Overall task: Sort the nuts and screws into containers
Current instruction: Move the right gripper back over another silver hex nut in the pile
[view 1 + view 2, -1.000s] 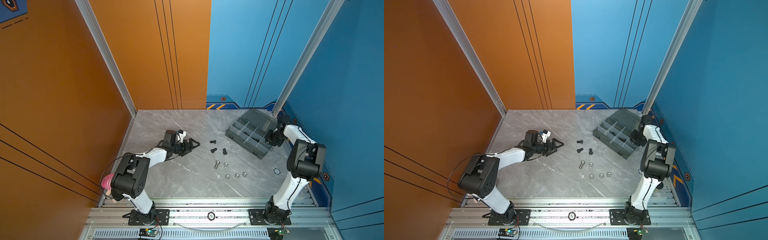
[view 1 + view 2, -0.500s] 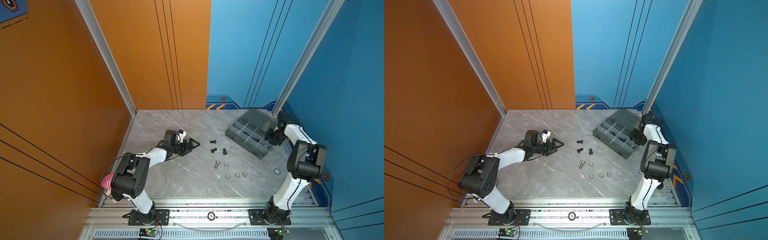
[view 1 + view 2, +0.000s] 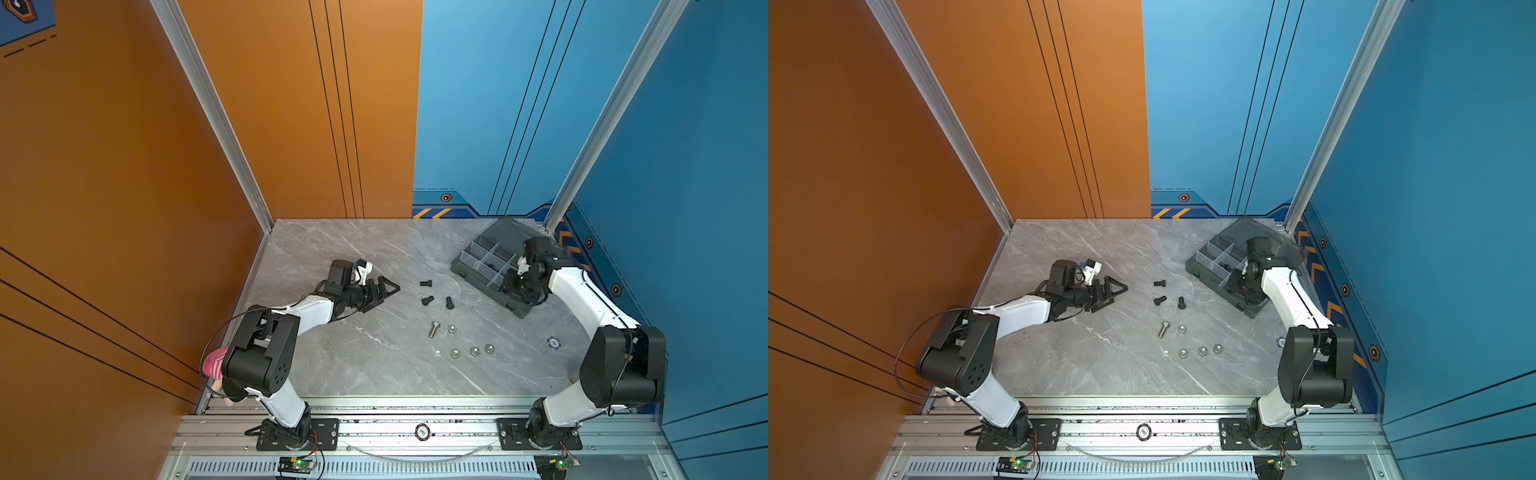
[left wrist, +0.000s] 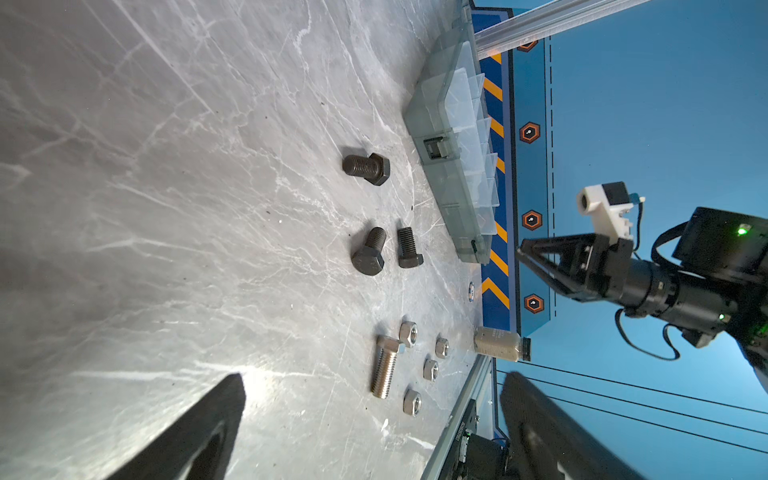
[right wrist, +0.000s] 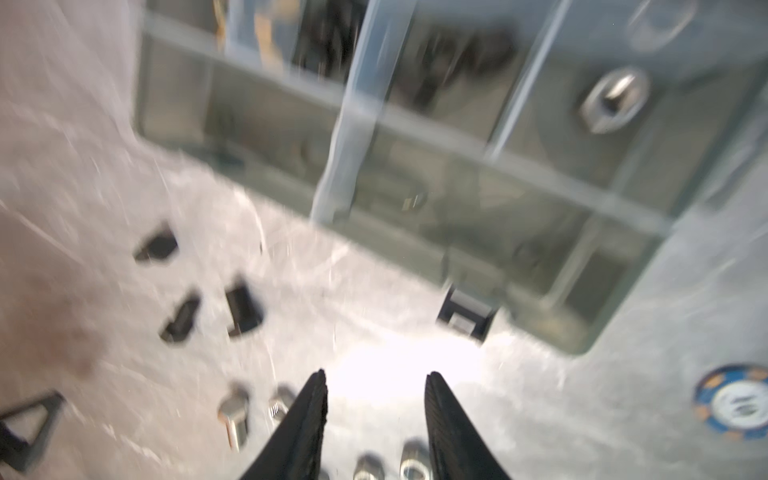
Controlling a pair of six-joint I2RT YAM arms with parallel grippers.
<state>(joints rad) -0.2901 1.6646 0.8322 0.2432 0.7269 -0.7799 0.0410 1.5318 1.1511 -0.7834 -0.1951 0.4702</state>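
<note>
Black screws three, silver screw one, loose silver nuts four, left gripper parted, right gripper parted, both empty

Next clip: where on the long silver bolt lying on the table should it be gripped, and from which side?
Take the silver bolt across its threaded shank, toward the end away from the head, descending from above. It lies flat on the table with both shank sides free, while a silver nut sits close beside its head.

Three black bolts, one silver — four loose nuts
</note>
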